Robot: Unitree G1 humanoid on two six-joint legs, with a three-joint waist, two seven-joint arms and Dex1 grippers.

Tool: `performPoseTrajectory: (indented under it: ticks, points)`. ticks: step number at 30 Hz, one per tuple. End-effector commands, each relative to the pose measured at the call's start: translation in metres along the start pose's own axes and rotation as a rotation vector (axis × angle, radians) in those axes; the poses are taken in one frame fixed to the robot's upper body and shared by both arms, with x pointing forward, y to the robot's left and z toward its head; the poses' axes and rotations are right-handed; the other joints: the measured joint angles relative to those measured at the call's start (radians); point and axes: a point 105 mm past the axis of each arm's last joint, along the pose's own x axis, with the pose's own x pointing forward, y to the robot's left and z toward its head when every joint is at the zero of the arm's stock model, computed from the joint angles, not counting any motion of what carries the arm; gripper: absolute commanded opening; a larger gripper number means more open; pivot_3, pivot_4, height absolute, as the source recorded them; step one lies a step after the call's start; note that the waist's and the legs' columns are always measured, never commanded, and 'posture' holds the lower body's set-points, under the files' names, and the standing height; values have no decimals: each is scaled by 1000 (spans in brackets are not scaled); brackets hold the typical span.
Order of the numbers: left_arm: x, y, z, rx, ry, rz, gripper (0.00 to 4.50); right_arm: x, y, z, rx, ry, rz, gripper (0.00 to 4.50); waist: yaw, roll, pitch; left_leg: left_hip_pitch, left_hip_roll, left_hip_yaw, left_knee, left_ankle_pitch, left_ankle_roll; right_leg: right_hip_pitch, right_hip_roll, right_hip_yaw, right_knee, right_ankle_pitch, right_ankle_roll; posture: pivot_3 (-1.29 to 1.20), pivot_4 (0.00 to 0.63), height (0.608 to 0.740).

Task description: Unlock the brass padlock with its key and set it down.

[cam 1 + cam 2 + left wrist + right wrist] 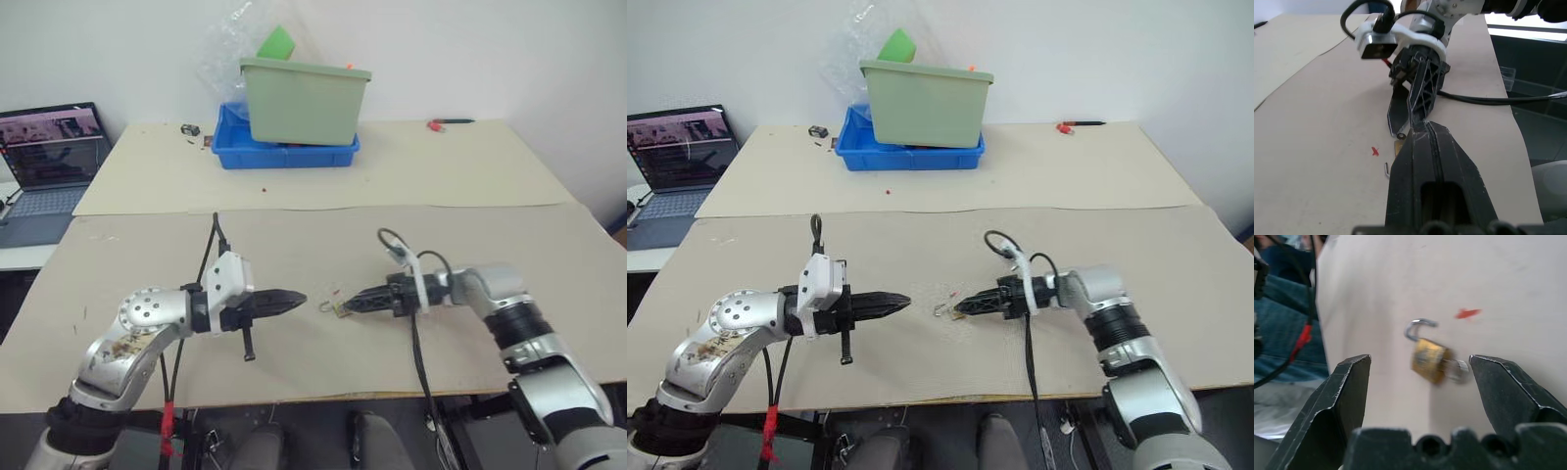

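The brass padlock [1428,360] is observed lying on the desk [490,235], just in front of the right tool [345,305], with its silvery shackle [1418,328] swung open at one end and a silvery key [1456,370] seated in the body. The right tool is found with its jaws spread wide, the padlock lying free in the gap and touched by neither finger as far as can be seen. The left tool [297,299] is held level near the padlock with its fingers pressed together, holding nothing. A small red mark [1467,313] is noted on the desk just beside the padlock. The unlocking is judged complete and the setting-down is in hand, the release apparently made. The next move is judged to call for a straight withdrawal of the right tool, clear of the key and shackle, so that the padlock is not dragged.
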Motion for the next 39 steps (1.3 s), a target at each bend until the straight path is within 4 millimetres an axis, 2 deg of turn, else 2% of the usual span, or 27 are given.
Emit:
performPoseTrajectory:
  ticks: [1,3,5,7,8,9,11,15,17,24,29,39]
  points:
    - [1,-1,5,36,-22,4,0,-31,-20,4,-45,-57,-199,4012,-2,0,0,-1,0,0,0,-1,0,-1,0,0,0,0,0,0,150,740]
    - [1,-2,4,35,-23,5,0,-46,-23,5,-103,-100,-282,4012,-2,0,0,-4,0,1,0,-2,0,-4,0,0,0,4,-6,0,150,740]
    - [1,-3,3,34,-22,8,0,-57,-13,11,-223,-160,-318,4012,4,0,0,-9,0,0,0,-2,0,-9,0,0,-1,4,-7,0,150,740]
    - [1,-4,2,39,-17,8,0,-61,9,14,-384,-203,-295,4012,11,0,0,-16,-1,0,0,-2,0,-16,-1,0,0,4,-7,0,150,740]
    - [1,-3,2,43,-14,7,0,-62,29,13,-466,-223,-255,4012,11,1,0,-18,-1,0,0,-2,0,-18,-1,0,0,4,-7,0,150,740]
    - [2,-3,2,34,-12,8,0,-63,46,11,-537,-230,-233,4012,12,1,1,-18,-1,1,0,-2,0,-19,-1,0,0,4,-7,0,150,740]
    - [2,-3,2,28,-4,6,0,-58,65,1,-676,-171,-232,4012,9,2,1,-20,-1,1,0,-2,0,-21,-1,0,0,4,-7,0,150,740]
    - [3,-3,0,23,17,3,0,-51,81,-12,-773,-100,-206,4012,-2,2,2,-18,1,2,0,-3,1,-18,1,1,-1,4,-6,0,150,740]
    - [3,-3,-2,25,32,2,0,-47,87,-12,-804,-96,-189,4012,-2,1,2,-16,2,3,0,-3,1,-15,1,1,-2,-2,2,0,150,740]
    - [6,-2,-4,23,34,9,0,-46,71,-12,-800,-83,-249,4012,0,1,2,-16,2,3,0,-3,1,-15,2,1,-1,-2,1,0,150,740]
    - [6,-3,-7,16,33,12,0,-46,70,-13,-792,-88,-247,4012,2,1,2,-16,2,3,0,-3,1,-16,2,1,-1,2,-6,0,150,740]
    - [10,-1,-3,63,56,16,0,-45,70,-11,-793,-90,-239,4012,3,1,2,-16,2,3,0,-3,1,-16,2,1,-1,1,-5,0,150,740]
